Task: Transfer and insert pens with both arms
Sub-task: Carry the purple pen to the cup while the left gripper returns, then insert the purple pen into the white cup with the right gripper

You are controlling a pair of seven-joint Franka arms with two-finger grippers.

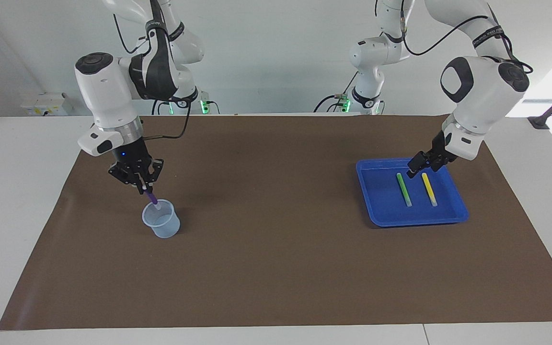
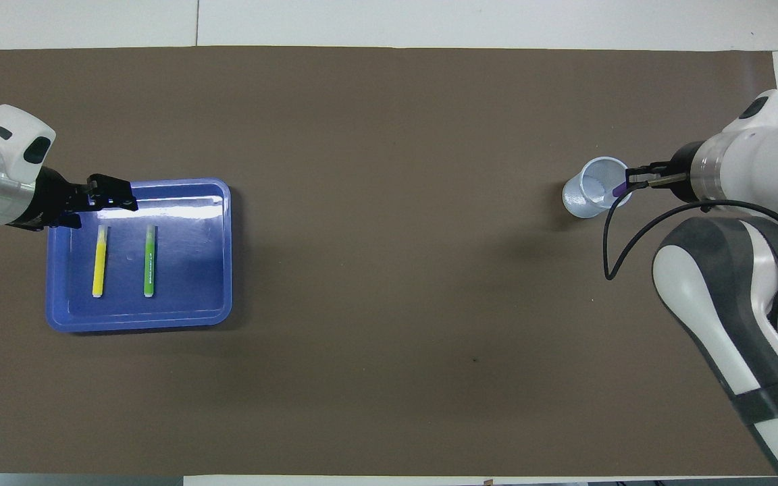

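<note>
1. A mat [image 1: 276, 268] covers most of the surface [image 1: 17, 215], filling the middle of the frame in both views.
2. In the facing view, a tray [image 1: 415, 221] lies on the mat at the frame's middle right, and a cup [image 1: 162, 224] stands on the mat at the middle left, well apart from the tray.
3. In the tray two pens lie side by side, apart. The inner pen [image 1: 404, 189] is toward the frame's middle and the outer pen [image 1: 429, 189] is toward its right edge.
4. The left claw [image 1: 417, 167] hangs over the tray's upper edge, above the pens' upper ends.
5. The right claw [image 1: 144, 187] hangs just above and left of the cup, holding a third pen [image 1: 152, 197] tilted, with its lower end at the cup's mouth.
</note>
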